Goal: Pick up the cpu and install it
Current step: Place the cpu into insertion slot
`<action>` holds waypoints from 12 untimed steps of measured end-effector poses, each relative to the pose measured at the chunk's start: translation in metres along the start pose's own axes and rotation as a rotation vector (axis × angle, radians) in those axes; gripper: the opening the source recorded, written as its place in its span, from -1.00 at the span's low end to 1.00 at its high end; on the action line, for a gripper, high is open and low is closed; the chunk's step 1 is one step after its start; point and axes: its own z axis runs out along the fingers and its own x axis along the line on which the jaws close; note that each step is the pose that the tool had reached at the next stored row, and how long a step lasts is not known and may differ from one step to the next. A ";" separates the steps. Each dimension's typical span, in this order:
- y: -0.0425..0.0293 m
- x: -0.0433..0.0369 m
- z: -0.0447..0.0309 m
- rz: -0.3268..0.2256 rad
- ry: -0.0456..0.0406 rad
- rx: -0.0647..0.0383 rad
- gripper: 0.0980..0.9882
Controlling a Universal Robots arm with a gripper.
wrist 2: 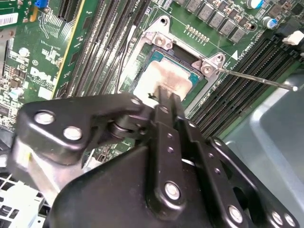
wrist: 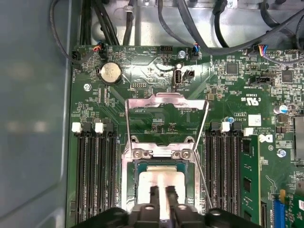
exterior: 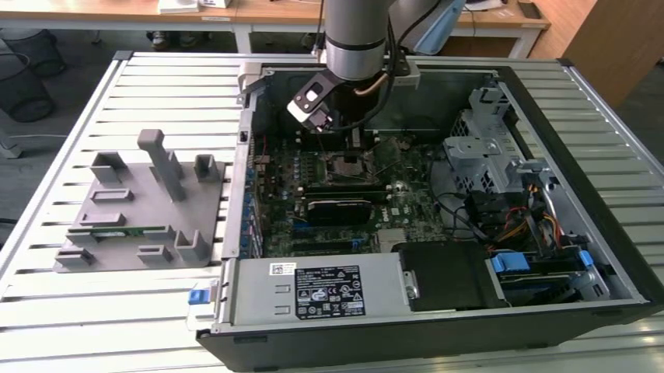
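Observation:
The cpu [wrist: 161, 176] [wrist 2: 166, 76] lies flat with its silvery top up inside the black motherboard socket [wrist: 129, 190]. The socket's metal frame [wrist: 166, 102] is flipped open and its thin lever [wrist 2: 256, 78] sticks out to one side. My gripper [wrist: 163, 194] [wrist 2: 166, 97] hangs straight over the chip, its two dark fingertips [wrist: 154, 194] drawn close together with only a narrow slit and nothing clamped between them. In the exterior view the gripper [exterior: 350, 151] reaches down into the open computer case [exterior: 249, 155] at the socket.
Memory slots [wrist: 95, 175] [wrist: 228, 175] flank the socket on both sides. A grey fixture [exterior: 140, 206] with a green memory stick [exterior: 120, 231] sits on the slatted table at the exterior view's left. A drive cage [exterior: 487, 148] and cables [exterior: 518, 225] crowd the case's right side.

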 end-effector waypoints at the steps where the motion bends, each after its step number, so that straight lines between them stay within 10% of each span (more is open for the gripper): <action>1: 0.0000 0.0000 -0.0006 0.000 0.0000 0.000 -0.81; 12: 0.0007 -0.0002 -0.0122 0.000 0.0000 0.001 -0.98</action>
